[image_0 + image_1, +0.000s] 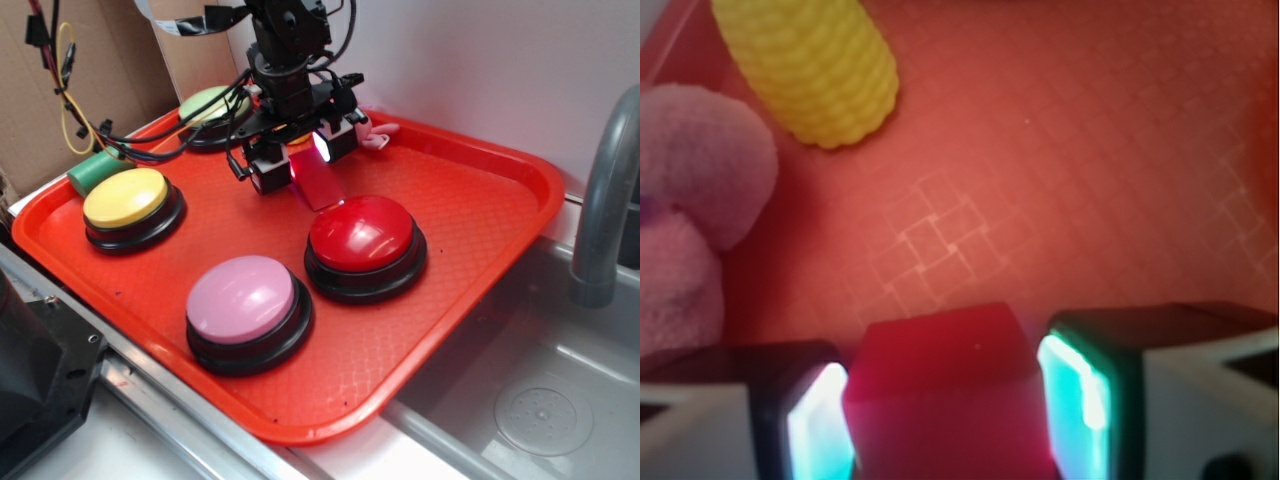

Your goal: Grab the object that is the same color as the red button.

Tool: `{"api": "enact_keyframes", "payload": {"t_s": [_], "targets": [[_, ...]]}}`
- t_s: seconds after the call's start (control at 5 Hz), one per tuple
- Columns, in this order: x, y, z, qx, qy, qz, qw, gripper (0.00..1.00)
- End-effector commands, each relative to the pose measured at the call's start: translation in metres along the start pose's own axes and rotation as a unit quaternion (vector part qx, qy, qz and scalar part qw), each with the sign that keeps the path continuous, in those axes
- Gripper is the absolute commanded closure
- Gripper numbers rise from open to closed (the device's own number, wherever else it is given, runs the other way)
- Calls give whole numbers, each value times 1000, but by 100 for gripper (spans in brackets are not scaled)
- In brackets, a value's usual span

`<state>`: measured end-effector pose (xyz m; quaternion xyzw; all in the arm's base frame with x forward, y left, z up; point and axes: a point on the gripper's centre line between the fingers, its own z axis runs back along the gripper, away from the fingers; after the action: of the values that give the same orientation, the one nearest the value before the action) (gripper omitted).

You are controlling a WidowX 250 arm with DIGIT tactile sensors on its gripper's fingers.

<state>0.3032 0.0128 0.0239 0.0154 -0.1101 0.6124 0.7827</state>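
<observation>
The object, a small matte red wedge block [940,400], fills the gap between my glowing pads in the wrist view, and both pads press against its sides. In the exterior view my gripper [300,165] is low over the back middle of the red tray [520,200], shut on the block [318,188], whose sloped end sticks out toward the red button. The red button [362,235], a glossy red dome on a black base, stands just in front and to the right of the gripper.
A pink button [242,300], a yellow button [127,197] and a green button [210,105] share the tray. A yellow corn toy [810,65] and a pink plush [690,200] lie just past the gripper. A sink and grey faucet [605,200] are at right.
</observation>
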Motion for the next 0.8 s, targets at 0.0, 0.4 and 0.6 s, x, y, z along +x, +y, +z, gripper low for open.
{"api": "enact_keyframes", "payload": {"t_s": [0.0, 0.4, 0.6], "targets": [[10, -3, 60, -5, -20, -171, 985, 100], [19, 12, 130, -46, 60, -370, 926, 100], [32, 29, 169, -92, 58, -421, 900, 100]]}}
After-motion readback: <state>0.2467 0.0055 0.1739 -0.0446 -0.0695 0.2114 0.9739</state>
